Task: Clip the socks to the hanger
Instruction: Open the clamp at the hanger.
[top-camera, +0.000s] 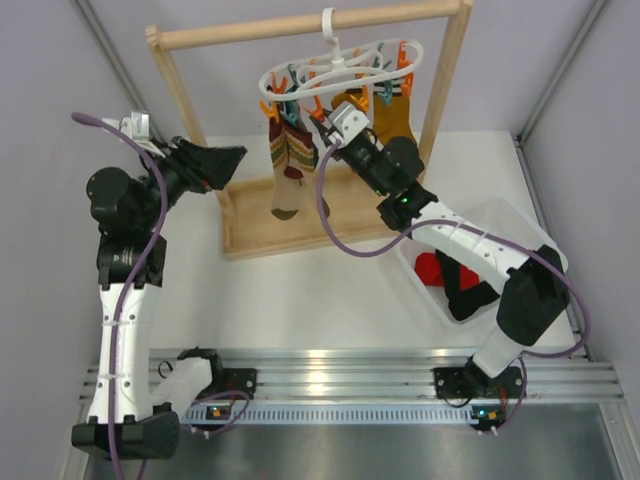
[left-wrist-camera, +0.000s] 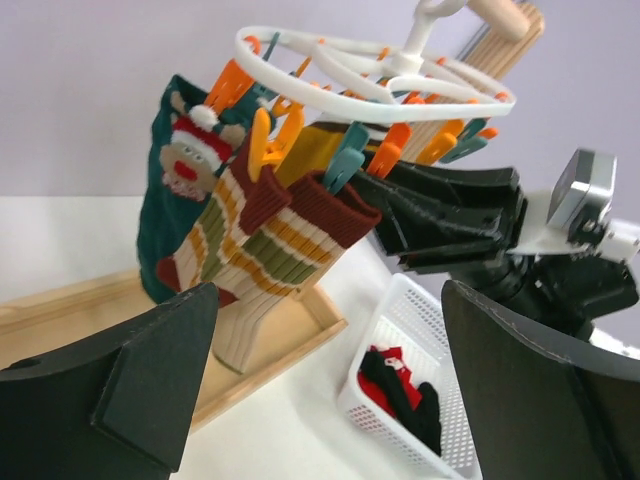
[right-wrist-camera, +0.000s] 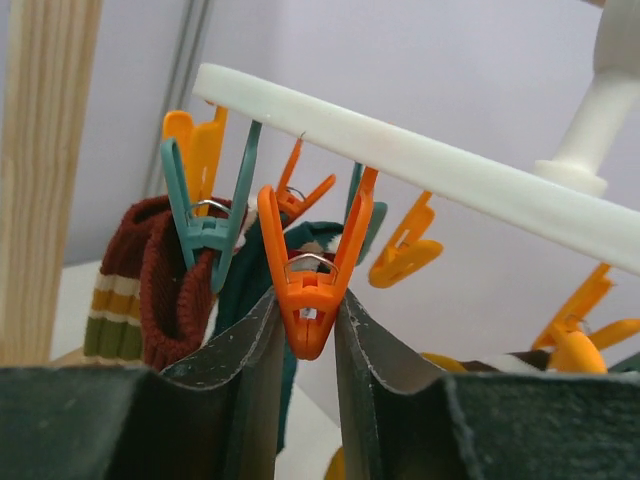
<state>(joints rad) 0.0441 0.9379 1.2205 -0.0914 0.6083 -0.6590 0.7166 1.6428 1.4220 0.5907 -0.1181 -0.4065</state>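
Note:
The white ring hanger (top-camera: 335, 70) (left-wrist-camera: 380, 70) (right-wrist-camera: 420, 160) hangs by its hook from the wooden rail, orange and teal clips dangling under it. My right gripper (top-camera: 330, 130) (right-wrist-camera: 308, 310) is raised under the ring, its two fingers pressed against both sides of an empty orange clip (right-wrist-camera: 310, 290). Black and red socks (top-camera: 455, 280) (left-wrist-camera: 400, 385) lie piled in the white basket (top-camera: 530, 225). My left gripper (top-camera: 225, 160) (left-wrist-camera: 330, 310) hovers left of the rack, open wide and holding nothing, pointed toward the hanger.
The wooden rack (top-camera: 300, 25) stands on a tray-like base (top-camera: 250, 240). Brown-green striped socks (top-camera: 290, 160) (left-wrist-camera: 280, 240), a mustard sock (top-camera: 392, 115) and a dark green Christmas sock (left-wrist-camera: 175, 170) hang from other clips. The right forearm reaches over the basket.

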